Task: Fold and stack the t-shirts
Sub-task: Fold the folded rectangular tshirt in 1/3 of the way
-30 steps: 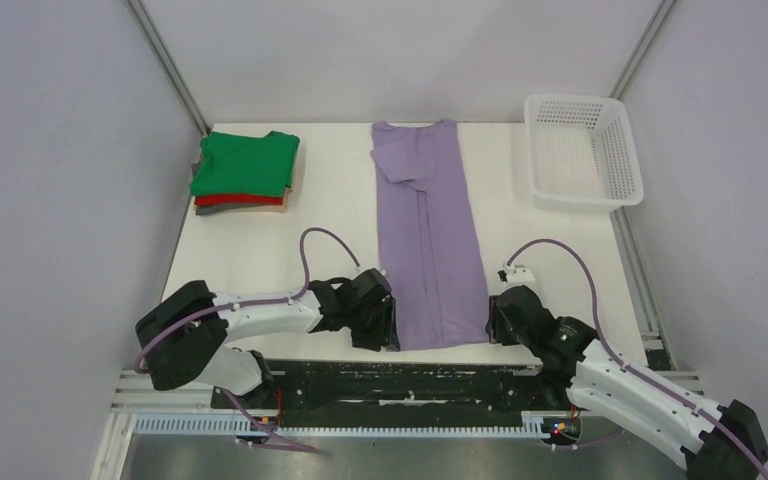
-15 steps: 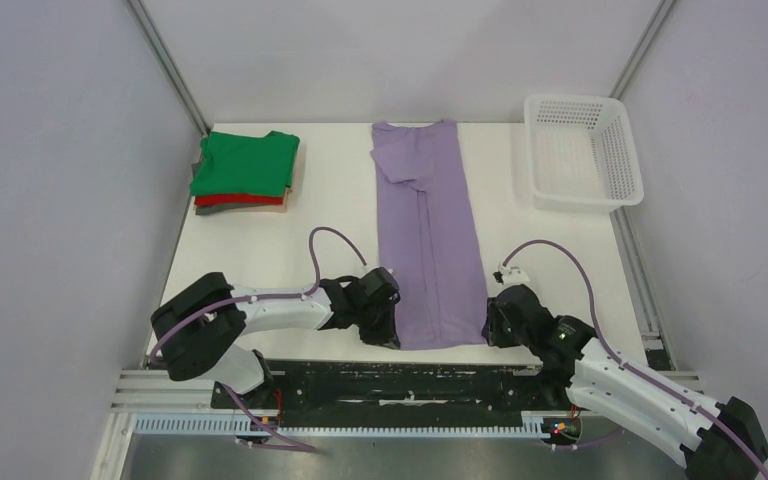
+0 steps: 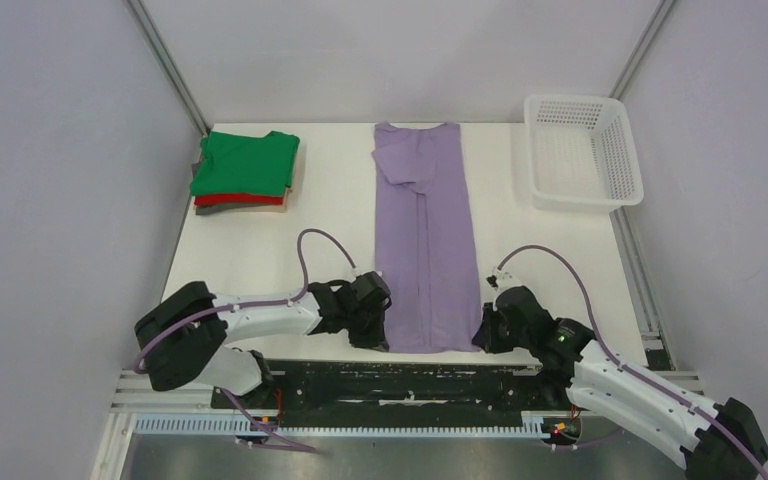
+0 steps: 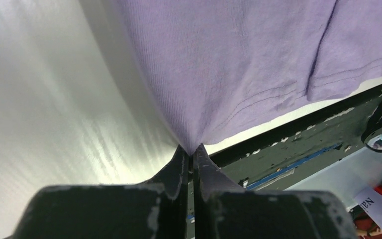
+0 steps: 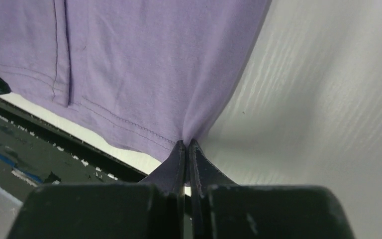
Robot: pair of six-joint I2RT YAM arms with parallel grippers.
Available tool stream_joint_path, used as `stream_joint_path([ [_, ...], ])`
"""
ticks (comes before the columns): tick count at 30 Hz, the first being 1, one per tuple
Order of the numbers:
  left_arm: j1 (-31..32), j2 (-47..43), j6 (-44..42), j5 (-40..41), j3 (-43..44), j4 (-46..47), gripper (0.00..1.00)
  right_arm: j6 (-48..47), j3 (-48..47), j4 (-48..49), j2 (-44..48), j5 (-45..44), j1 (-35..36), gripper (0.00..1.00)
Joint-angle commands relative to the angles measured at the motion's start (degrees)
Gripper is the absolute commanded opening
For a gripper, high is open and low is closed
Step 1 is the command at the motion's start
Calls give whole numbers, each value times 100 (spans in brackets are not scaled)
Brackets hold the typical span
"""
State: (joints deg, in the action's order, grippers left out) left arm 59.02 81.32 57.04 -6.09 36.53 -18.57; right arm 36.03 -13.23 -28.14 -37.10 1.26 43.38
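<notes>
The lilac t-shirt is lying as a long folded strip down the middle of the table. The left gripper is pinching its near left hem corner, clamped tight on the cloth, and the right gripper is pinching the near right corner likewise.

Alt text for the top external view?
The left hand and right hand each pinch a near corner of a lilac t-shirt folded into a long strip, lying centre. A green t-shirt tops a folded stack far left; a white basket sits far right.
</notes>
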Motion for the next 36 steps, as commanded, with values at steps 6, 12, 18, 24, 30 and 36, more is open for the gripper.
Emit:
stream_joint_path([
  [6,131,-887,-25,-33,-99,-382,2,-140,186,325,473,691,13,0],
  [12,64,-622,-232,74,333,-172,2,-216,-182,846,313,242,8,0],
  [18,-400,126,-659,89,1139,-174,2,-339,-656,1156,-109,-715,8,0],
  [24,-1126,445,-805,-57,1532,-83,2,-593,-1117,1792,-764,-1496,-77,0],
  [30,-1851,722,-1109,-41,1964,-44,2,-937,-1733,2234,-1891,-1943,-455,0],
  [36,-2324,1328,-1702,122,2762,-214,2,-1069,-2139,3083,-2627,-1598,-1160,0],
])
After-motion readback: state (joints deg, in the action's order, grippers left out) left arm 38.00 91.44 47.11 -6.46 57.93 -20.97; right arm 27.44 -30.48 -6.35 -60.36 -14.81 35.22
